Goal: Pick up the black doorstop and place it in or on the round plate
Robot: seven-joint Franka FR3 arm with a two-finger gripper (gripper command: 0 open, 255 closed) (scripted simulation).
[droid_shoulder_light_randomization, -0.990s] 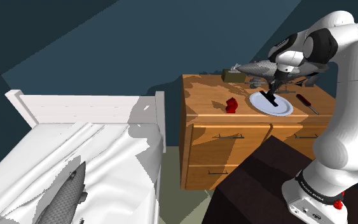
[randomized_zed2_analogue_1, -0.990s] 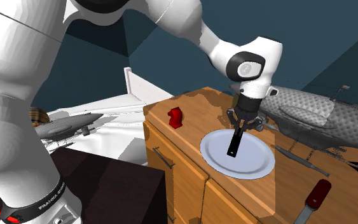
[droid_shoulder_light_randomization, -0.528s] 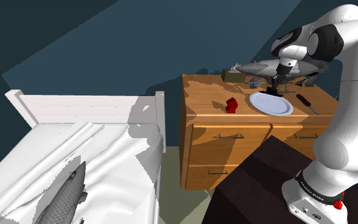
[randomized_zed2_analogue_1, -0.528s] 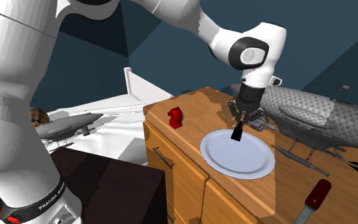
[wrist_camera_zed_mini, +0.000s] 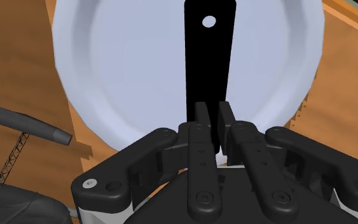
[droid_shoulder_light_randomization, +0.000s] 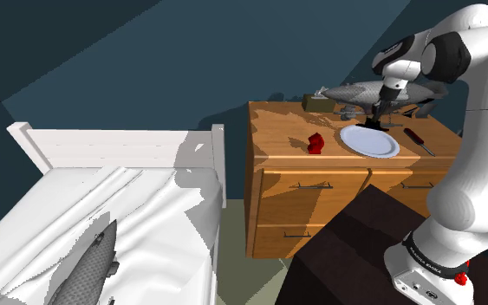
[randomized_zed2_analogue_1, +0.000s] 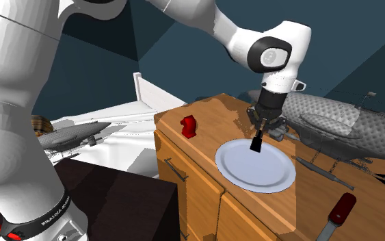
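Note:
A flat black doorstop with a small hole near its far end hangs over the round white plate. My gripper is shut on its near end, the two fingers clasping it. In the second exterior view the doorstop dangles upright just above the plate, under the gripper. The shoulder view puts the gripper and doorstop over the far rim of the plate on the wooden dresser.
A small red object stands on the dresser near the plate. A grey airship model lies behind the plate, and a red-handled tool beside it. A white bed with another airship model is at the shoulder view's left.
The arm has risen and drawn back a little with the doorstop. Its lower end, down at the plate a second ago, now hangs higher near the plate's far rim.

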